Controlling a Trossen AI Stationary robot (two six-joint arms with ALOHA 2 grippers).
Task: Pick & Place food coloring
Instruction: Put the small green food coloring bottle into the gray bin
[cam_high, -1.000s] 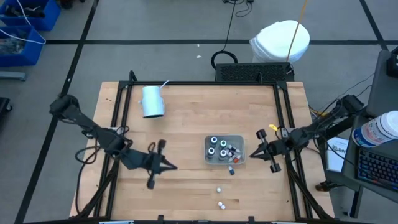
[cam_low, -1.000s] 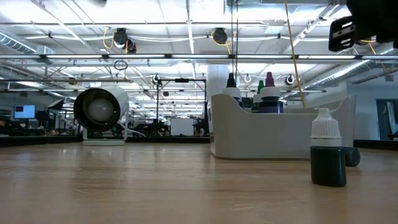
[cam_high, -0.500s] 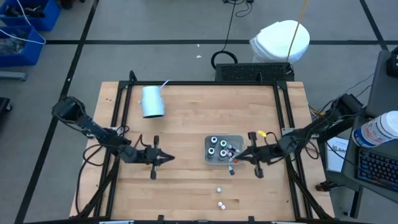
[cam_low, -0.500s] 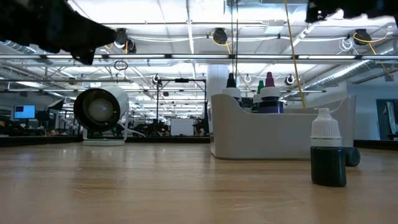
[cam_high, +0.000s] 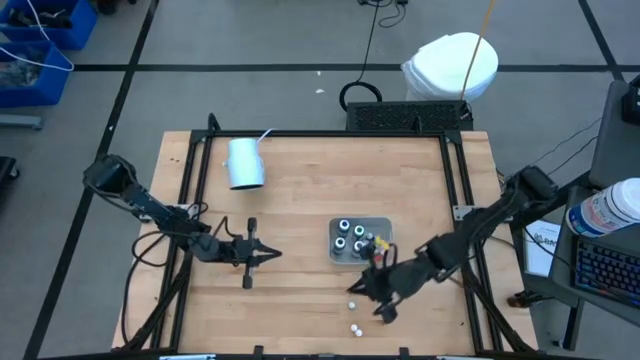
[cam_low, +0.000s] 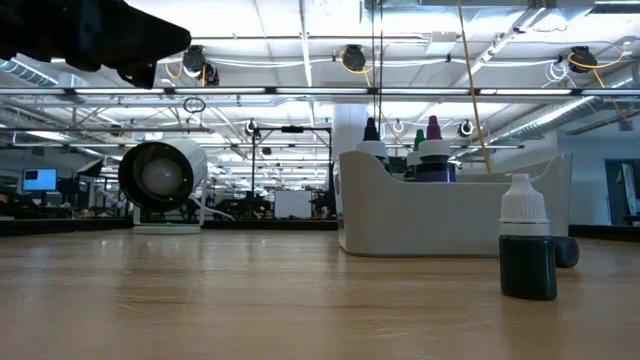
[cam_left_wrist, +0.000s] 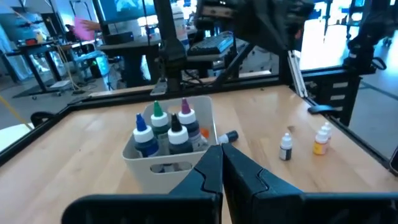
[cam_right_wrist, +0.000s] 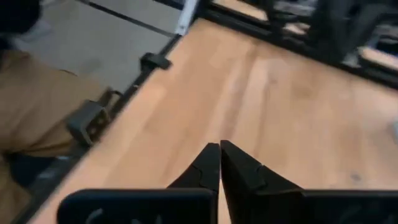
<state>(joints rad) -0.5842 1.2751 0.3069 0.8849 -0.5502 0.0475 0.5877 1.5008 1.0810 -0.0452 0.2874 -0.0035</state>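
Approach step, nothing picked yet. Right gripper (cam_high: 368, 290) pressed together, empty, high over desk (cam_high: 300, 180), loose bottle (cam_high: 352, 303) just beside it, tray (cam_high: 385, 225) of food coloring behind. Left gripper (cam_high: 272, 254) pressed together, waiting, well apart. Next: spread fingers, straddle bottle.

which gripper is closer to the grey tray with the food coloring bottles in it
The right. The right gripper hangs just off the tray's near right corner, beside the loose bottles on the table. The left gripper waits farther off to the tray's left, pointing at it.
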